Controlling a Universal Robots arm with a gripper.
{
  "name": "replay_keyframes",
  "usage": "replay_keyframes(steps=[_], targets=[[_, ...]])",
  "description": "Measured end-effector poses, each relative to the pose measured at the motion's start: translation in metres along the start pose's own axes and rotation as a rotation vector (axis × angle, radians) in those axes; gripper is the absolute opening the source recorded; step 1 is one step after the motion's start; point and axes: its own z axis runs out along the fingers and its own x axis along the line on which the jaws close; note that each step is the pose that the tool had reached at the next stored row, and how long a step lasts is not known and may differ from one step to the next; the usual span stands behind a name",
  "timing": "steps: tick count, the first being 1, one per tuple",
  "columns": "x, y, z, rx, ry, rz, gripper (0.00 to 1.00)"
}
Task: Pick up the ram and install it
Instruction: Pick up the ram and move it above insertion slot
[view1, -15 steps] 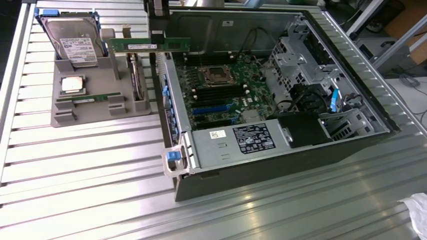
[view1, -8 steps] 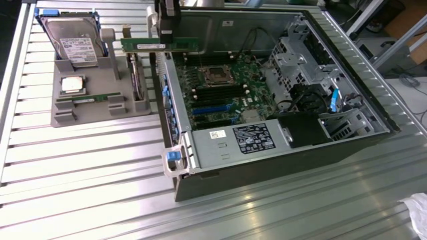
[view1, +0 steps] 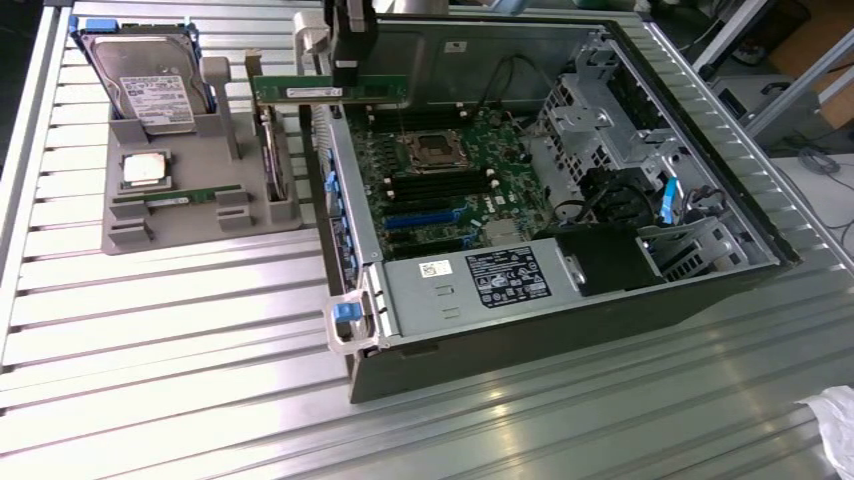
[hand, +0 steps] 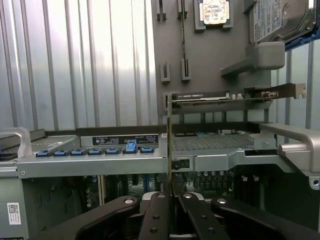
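Green stick is sitting in the tool: gripper (view1: 348, 72) is clamping the ram (view1: 387, 88) near mid-length, jaws together on the board's two faces. In the wrist view the gripper (hand: 170, 197) is holding the ram (hand: 169, 140) so it's showing as a thin edge-on line rising from between the jaws.

Ram is hanging in the air, clear of the grey holder (view1: 174, 235), over the case wall (view1: 336, 190) on the exterior view's left side of the open computer case (view1: 534, 340). Long axis is running roughly left-right in the exterior view, about level.

Black memory slots (view1: 434, 188) on the motherboard (view1: 461, 215) are lying below it and toward the exterior view's right, inside the wall. They're running close to the stick's own direction, so I'm reading the offset as mostly across-and-down, with little twist.

Spare stick (view1: 180, 197), processor chip (view1: 144, 170) and hard drive (view1: 150, 90) are sitting in the holder, well apart from the tool.
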Motion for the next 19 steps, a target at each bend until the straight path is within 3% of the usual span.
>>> replay_keyframes(steps=[19], targets=[[-0.001,-0.0212,0.0007,0.0000,0.0000,0.000,0.12]])
